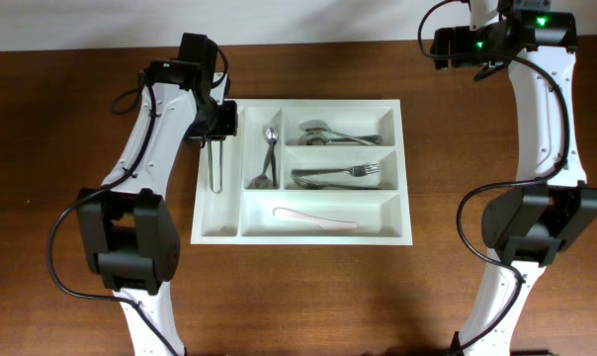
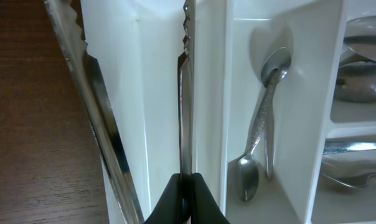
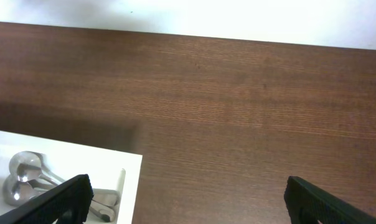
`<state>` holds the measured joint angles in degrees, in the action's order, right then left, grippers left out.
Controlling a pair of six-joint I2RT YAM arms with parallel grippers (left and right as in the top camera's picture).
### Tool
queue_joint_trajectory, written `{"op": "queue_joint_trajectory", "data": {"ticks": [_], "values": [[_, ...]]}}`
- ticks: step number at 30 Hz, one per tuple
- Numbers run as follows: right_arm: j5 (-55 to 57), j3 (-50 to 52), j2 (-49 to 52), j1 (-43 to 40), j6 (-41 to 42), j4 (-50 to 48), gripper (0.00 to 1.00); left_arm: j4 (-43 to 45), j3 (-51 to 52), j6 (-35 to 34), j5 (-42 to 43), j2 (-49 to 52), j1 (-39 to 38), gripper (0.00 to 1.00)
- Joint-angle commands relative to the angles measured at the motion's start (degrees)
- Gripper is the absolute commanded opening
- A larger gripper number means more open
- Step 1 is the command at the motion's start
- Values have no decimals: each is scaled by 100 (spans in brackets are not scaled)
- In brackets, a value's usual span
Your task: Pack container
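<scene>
The white five-compartment container (image 1: 298,238) lies mid-table. My left gripper (image 1: 217,127) is over its leftmost narrow compartment, shut on one arm of metal tongs (image 1: 217,168). In the left wrist view the gripper (image 2: 185,198) pinches the tongs' right serrated arm (image 2: 185,112), next to the container's divider wall (image 2: 210,93). The other arm slants off to the left. My right gripper (image 1: 440,44) is open and empty above bare table (image 3: 188,193), beyond the container's far right corner (image 3: 63,162).
Small spoons (image 1: 267,158) lie in the second narrow compartment and show in the left wrist view (image 2: 263,118). Large spoons (image 1: 333,132) fill the top long compartment, forks (image 1: 338,175) the middle, and a pale knife (image 1: 313,216) the bottom. Brown wooden table surrounds the container.
</scene>
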<state>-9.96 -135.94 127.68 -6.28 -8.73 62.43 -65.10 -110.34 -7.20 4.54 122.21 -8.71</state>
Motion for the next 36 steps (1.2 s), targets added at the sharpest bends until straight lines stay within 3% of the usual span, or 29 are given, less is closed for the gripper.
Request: {"op": "queue_joint_trajectory", "data": {"ticks": [1,2,3,5,15,23,29,36], "values": [[13,-24,-31,26,68,-11,99,9,-28,-96,66,-7,13,15],[13,-24,-31,26,68,-11,99,13,-28,-96,66,-7,13,50],[13,-24,-31,26,68,-11,99,13,-28,-96,66,-7,13,72],[13,-24,-31,22,68,-13,99,17,-28,-94,66,-7,13,86],[13,-24,-31,26,68,-11,99,17,-280,-87,-46,-9,170,93],[13,-24,-31,26,68,-11,99,-9,-431,-52,-1528,-9,1034,99],[13,-24,-31,26,68,-11,99,-4,-431,-4,-1530,-9,1792,99],[11,-24,-31,26,68,-11,99,-26,-431,-4,-1532,-9,2168,99]]}}
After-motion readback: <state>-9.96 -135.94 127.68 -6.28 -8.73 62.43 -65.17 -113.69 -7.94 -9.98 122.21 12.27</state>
